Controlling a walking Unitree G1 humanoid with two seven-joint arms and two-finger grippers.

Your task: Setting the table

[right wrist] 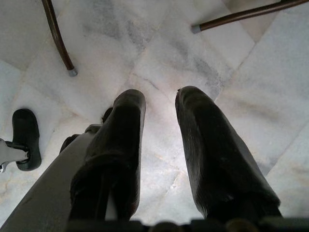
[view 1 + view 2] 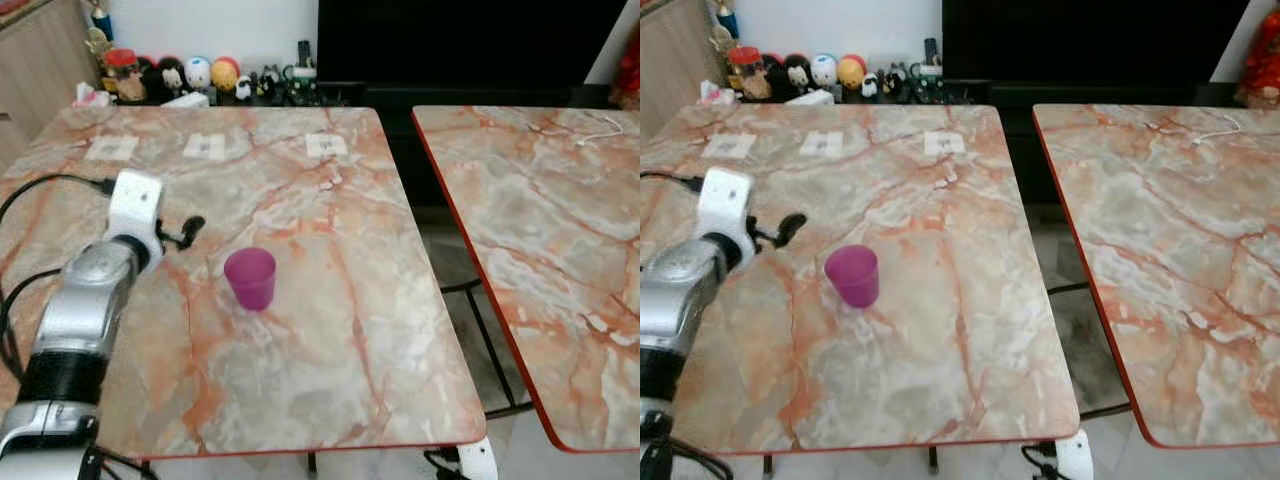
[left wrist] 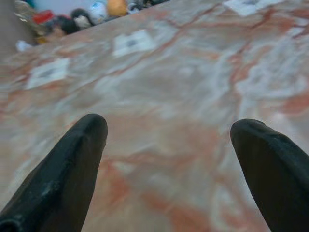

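Marble-patterned table [image 2: 330, 390] fills the foreground, a second like it standing apart toward the right. On it stands an upright purple cup [image 2: 250, 278], roughly midway between far and near edges and nearer the right edge. Left gripper [image 2: 183, 232] hovers just beside the cup with fingers [image 3: 72, 164] spread wide and empty, probably released. Right gripper [image 1: 159, 145] hangs idle over the floor, fingers narrowly parted

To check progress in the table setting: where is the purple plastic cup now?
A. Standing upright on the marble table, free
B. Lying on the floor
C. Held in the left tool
A: the purple plastic cup stands upright on the marble table, apart from the open left tool.
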